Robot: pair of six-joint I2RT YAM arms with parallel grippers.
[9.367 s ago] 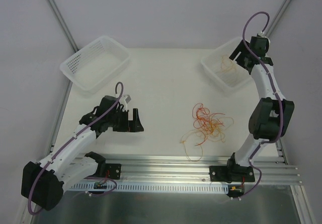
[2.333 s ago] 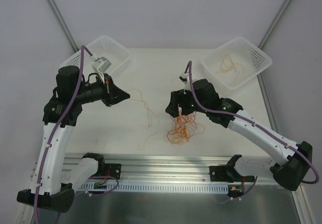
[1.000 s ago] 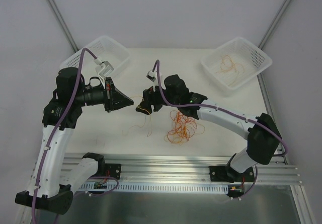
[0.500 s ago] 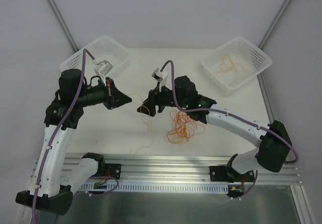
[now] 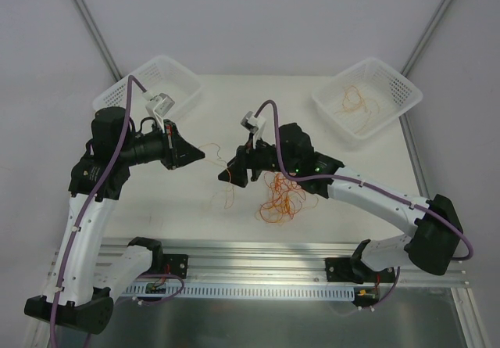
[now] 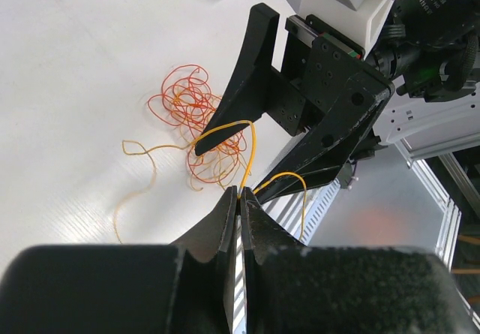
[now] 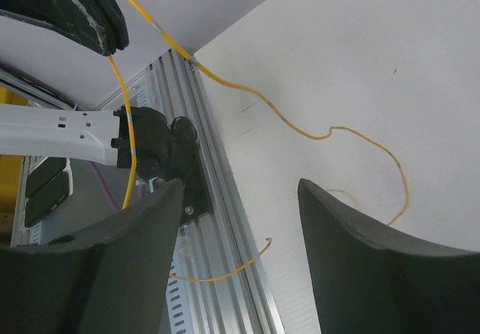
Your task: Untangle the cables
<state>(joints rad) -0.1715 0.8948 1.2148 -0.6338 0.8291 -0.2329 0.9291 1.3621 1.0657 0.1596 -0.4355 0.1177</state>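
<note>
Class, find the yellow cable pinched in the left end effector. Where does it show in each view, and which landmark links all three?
Top external: the yellow cable is a thin strand at centre, between the arms' tips.
Left wrist: the cable rises from the shut fingers, lower centre.
Right wrist: the cable runs from upper left across the table.
Shared landmark: the left end effector, shut on it.

A white bench (image 5: 258, 98) is sitting between pale grey walls (image 5: 258, 19); an aluminium rail (image 5: 258, 254) is running along its near edge.
</note>
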